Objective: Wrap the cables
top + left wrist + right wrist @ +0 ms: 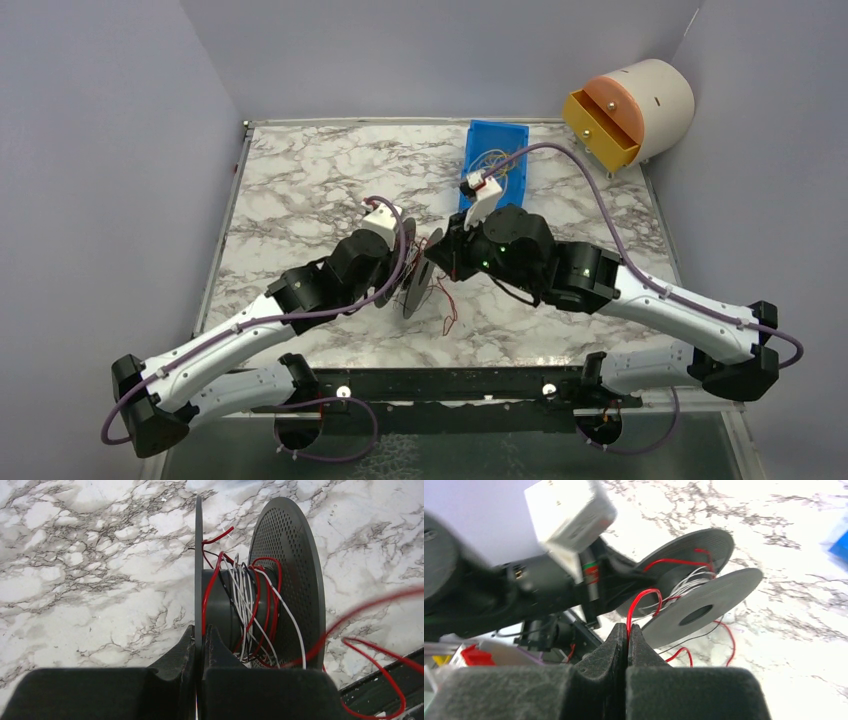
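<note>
Both hands are working a spool [287, 575] near the bench's [300, 180] middle.
The left hand [199, 642] is clamping shut on the spool's flange, axle lying level; the right hand [628, 632], closed just beside it, is pinching a red strand of the cables [256, 600] running onto the hub.

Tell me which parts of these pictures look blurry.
Left wrist view: the reel is crisp, the red wire near the lens streaks. Right wrist view: the white box is smeared. Top view: sharp, evenly lit.
</note>
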